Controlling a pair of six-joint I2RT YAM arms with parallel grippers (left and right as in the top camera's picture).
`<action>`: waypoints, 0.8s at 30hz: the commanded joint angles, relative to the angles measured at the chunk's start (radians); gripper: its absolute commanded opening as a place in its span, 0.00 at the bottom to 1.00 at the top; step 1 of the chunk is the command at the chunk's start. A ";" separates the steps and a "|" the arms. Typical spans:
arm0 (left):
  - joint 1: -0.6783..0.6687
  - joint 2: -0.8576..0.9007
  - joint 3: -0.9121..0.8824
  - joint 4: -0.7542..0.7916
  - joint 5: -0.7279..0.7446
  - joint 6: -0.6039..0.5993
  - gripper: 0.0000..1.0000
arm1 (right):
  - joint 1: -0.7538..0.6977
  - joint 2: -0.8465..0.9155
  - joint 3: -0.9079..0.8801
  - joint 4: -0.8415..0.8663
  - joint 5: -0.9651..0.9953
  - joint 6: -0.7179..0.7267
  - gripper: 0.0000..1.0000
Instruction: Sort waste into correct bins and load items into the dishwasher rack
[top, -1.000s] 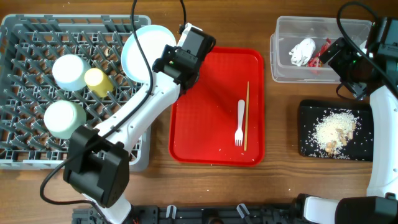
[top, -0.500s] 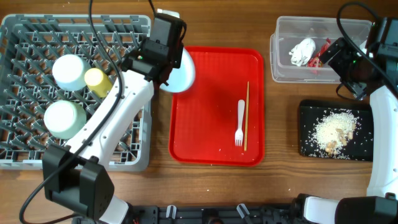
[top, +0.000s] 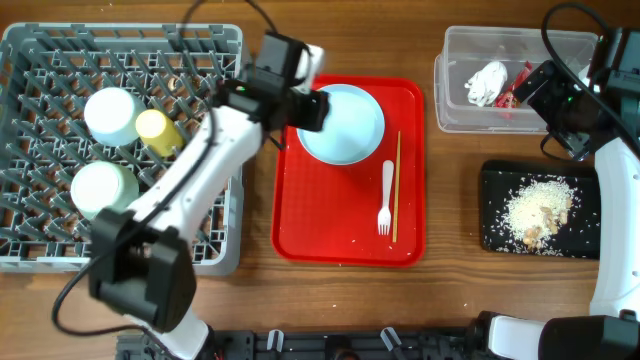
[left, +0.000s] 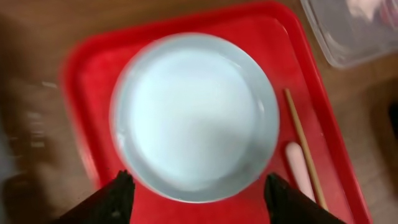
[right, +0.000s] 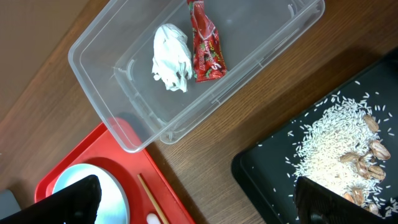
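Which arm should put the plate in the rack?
Left. Its open left gripper hangs right over the plate on the red tray, with the rack on its side. The right gripper, also open, sits far across by the tub.

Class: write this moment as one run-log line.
left jaws: open over plate | plate: lying on red tray | fork, chopstick: on tray beside plate | right jaws: open, empty
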 joint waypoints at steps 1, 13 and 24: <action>-0.113 0.087 0.020 0.016 -0.032 0.034 0.70 | -0.001 -0.012 0.007 0.000 0.021 -0.019 1.00; -0.277 0.253 0.020 0.140 -0.288 0.138 0.69 | -0.001 -0.012 0.007 0.000 0.021 -0.019 1.00; -0.277 0.359 0.020 0.171 -0.288 0.139 0.64 | -0.001 -0.012 0.007 0.000 0.021 -0.019 1.00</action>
